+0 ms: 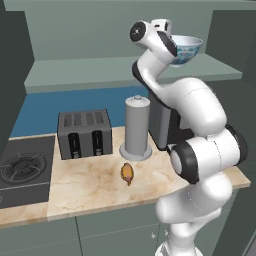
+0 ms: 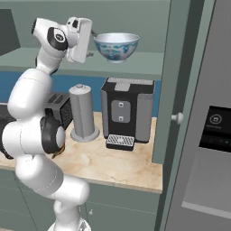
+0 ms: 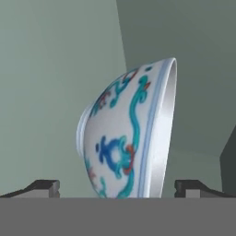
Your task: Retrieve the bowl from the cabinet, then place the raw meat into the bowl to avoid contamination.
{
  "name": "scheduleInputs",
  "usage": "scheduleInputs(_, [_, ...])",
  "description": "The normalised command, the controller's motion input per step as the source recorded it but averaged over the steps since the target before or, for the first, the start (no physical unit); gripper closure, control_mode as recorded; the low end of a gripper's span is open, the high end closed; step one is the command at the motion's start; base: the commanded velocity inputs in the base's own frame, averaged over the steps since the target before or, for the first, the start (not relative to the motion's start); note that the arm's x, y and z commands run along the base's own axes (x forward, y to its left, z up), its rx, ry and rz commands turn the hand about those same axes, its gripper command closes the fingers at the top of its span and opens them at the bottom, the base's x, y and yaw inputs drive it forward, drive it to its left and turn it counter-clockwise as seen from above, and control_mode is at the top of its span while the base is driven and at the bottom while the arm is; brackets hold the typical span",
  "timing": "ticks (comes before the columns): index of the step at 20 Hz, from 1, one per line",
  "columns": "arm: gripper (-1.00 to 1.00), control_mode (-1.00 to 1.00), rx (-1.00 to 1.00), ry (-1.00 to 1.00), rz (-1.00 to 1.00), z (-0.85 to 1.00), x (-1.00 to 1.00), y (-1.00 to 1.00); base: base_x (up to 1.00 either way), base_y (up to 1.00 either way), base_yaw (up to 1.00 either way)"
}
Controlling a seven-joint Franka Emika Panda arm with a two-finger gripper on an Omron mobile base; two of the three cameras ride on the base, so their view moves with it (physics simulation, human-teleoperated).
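Arm raised high, gripper [image 2: 92, 43] level with the open cabinet [image 1: 120, 60], at the bowl [image 2: 116, 46]. Bowl sits upright at the height of the cabinet shelf [image 2: 144, 67]; I cannot tell whether it touches the shelf. In the hand view the bowl [image 3: 131, 133] lies between the two fingertips [image 3: 44, 188], which stand wide apart on either side of it, not closed on it.

Raw meat [image 1: 127, 172] lies on the marble worktop [image 1: 90, 185], in front of the grey canister [image 1: 137, 127], near the toaster [image 1: 84, 134]. Coffee machine [image 2: 127, 113] stands right of the canister, below the bowl. Stove burner [image 1: 21, 167] at far left.
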Motion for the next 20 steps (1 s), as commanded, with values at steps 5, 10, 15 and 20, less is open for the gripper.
scheduleInputs(5, [-1.00,-1.00,0.06,0.00,0.00,0.00,0.27,-0.13,0.00,0.00,0.00])
scheduleInputs(10, [-1.00,-1.00,0.01,0.00,0.00,0.00,0.19,-0.05,0.00,0.00,0.00])
scheduleInputs(15, [-1.00,-1.00,0.00,0.00,0.00,-0.02,0.15,-0.02,0.00,0.00,0.00])
scheduleInputs(20, [-1.00,-1.00,0.00,0.00,0.00,-0.06,0.14,-0.10,0.00,0.00,0.00])
